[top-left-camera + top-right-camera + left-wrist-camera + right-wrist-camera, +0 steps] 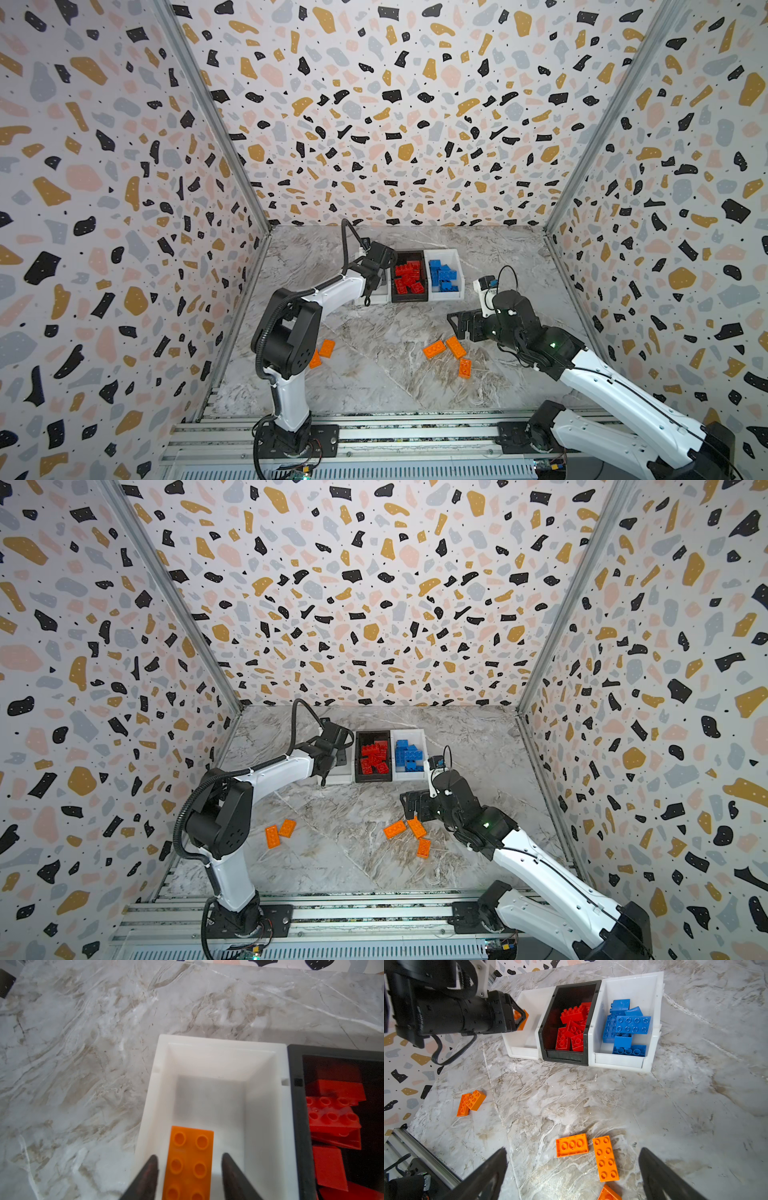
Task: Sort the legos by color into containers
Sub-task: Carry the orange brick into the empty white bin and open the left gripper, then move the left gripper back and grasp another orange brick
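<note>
Left pincer (190,1155) parted around orange brick (189,1165) over white bin (207,1042), right pincer (573,1149) spread wide, empty.

We've got both top views high above the near edge, facing down and forward over the whole table (374,386); the wrist cams sit way closer, both catching the black bin (296,1105)
</note>
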`<state>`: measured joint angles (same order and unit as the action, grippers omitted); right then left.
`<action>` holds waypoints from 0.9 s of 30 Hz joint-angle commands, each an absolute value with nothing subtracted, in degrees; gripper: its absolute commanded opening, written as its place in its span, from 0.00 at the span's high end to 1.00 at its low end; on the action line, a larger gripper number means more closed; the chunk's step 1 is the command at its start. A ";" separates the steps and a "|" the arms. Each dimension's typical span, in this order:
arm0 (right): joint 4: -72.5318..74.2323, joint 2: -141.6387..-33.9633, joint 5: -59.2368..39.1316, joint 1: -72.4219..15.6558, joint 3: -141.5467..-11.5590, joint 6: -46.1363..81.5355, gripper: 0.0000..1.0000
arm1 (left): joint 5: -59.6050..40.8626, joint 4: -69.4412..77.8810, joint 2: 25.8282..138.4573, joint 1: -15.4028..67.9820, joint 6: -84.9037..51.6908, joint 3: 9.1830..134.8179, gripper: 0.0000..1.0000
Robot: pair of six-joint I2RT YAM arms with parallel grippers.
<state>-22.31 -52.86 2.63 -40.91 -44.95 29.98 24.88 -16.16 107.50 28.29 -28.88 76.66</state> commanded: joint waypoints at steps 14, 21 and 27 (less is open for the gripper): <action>-19.56 -56.66 1.34 -41.83 -44.20 29.19 0.01 | 28.96 -16.56 71.65 28.39 -35.22 41.04 0.24; -18.01 -58.99 -0.10 -43.17 -45.53 28.56 0.01 | 28.43 -16.54 65.97 28.41 -40.03 29.95 0.23; -18.34 -57.86 1.61 -45.19 -44.66 30.16 0.01 | 27.43 -13.55 66.41 28.37 -40.44 25.41 0.23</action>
<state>-18.79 -59.33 0.69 -44.45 -44.29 29.52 27.49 -16.10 66.52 28.29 -39.24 26.20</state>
